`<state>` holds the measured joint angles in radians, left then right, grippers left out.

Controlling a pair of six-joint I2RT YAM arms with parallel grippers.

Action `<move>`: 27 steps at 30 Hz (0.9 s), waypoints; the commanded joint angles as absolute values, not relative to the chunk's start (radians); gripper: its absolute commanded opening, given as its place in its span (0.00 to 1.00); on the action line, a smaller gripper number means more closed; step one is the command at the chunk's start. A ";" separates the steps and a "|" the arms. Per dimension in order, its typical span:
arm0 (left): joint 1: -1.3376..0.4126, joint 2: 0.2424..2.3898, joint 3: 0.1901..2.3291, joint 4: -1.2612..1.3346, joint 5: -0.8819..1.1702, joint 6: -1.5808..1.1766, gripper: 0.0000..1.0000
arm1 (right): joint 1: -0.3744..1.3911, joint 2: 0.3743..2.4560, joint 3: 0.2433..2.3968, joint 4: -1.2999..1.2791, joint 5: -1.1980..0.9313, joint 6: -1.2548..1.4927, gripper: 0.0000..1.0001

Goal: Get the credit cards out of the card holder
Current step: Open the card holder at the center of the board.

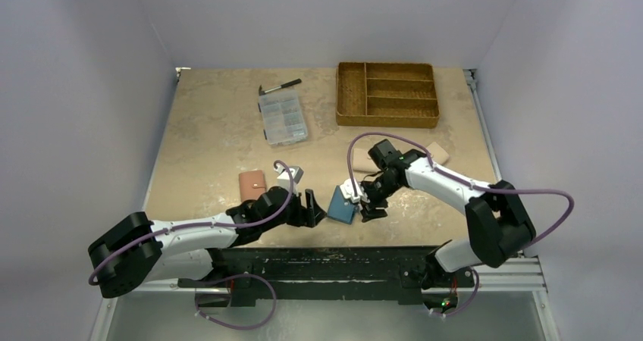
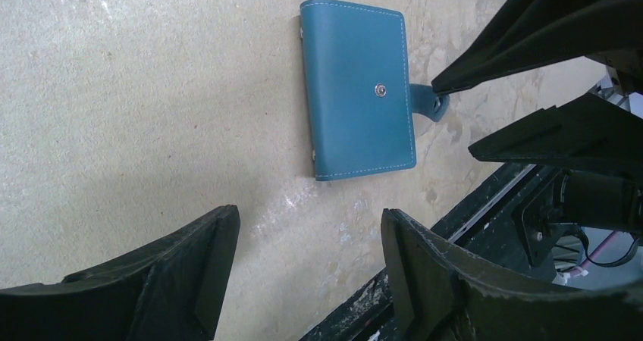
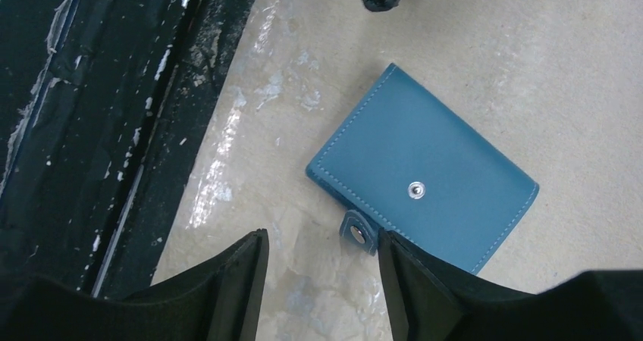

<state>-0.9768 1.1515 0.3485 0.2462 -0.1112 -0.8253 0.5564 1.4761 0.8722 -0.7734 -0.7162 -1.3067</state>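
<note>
**Top external view.** A small teal blue leather bifold card holder (image 1: pixel 342 207) lies flat on the tan worktop (image 1: pixel 212 129), near its front edge and between the two arms. The left claw (image 1: pixel 311 207) is just to its left and the right claw (image 1: pixel 371 204) just to its right, both low over the surface. Well apart, farther back, are a brown woven divided tray (image 1: pixel 387 95), a clear plastic compartment box (image 1: pixel 283 120) and a pink wallet (image 1: pixel 252 184). No credit cards show anywhere.

**Left wrist view.** The left claw (image 2: pixel 307 239) stands open with nothing between its black fingers (image 2: pixel 205 280). The card holder (image 2: pixel 356 91) lies ahead of it, apart. It is folded shut with the outer face up, pale stitching round the edge and a silver snap stud (image 2: pixel 381 90) in the face. Its short snap tab (image 2: pixel 426 102) sticks out unfastened on the far side. One finger of the right claw sits at the tab's end; whether it touches or is just clear cannot be told.

**Right wrist view.** The right claw (image 3: pixel 322 269) has its jaws apart and grips nothing. The snap tab (image 3: pixel 359 232) lies between its fingers, close by one of them. The card holder (image 3: pixel 425 178) rests near the dark front rail (image 3: pixel 91 129).

**Handling, as a judgement.**
- The holder looks light, thin and soft-sided, so it is likely to skid on the smooth worktop if one claw pushes it alone.
- The tab is the only raised part and looks the best first hold for lifting the flap.
- The other claw would probably need to pin the body.
- The cards, if inside, are hidden; they are probably stiff, slick and thin-edged.
</note>
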 commanded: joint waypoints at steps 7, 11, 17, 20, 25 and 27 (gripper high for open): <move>-1.019 1.173 0.402 0.342 -0.100 -0.692 0.72 | 0.561 1.439 0.812 -0.768 -0.664 -1.273 0.55; -1.057 1.189 0.402 0.392 -0.128 -0.619 0.72 | 0.561 1.463 0.809 -0.757 -0.632 -1.245 0.51; -1.113 1.202 0.370 0.479 -0.258 -0.551 0.73 | 0.545 1.498 0.830 -0.751 -0.617 -1.176 0.44; -1.127 1.209 0.353 0.525 -0.307 -0.557 0.73 | 0.533 1.520 0.843 -0.763 -0.623 -1.159 0.39; -1.154 1.242 0.362 0.542 -0.346 -0.583 0.73 | 0.522 1.549 0.864 -0.772 -0.644 -1.128 0.35; -1.184 1.253 0.373 0.534 -0.388 -0.587 0.73 | 0.518 1.564 0.876 -0.778 -0.658 -1.110 0.33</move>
<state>-1.1416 1.2324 0.3614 0.4763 -0.2989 -0.5896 0.5270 1.5475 0.8265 -0.7582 -0.6228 -1.1580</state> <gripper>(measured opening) 0.729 0.343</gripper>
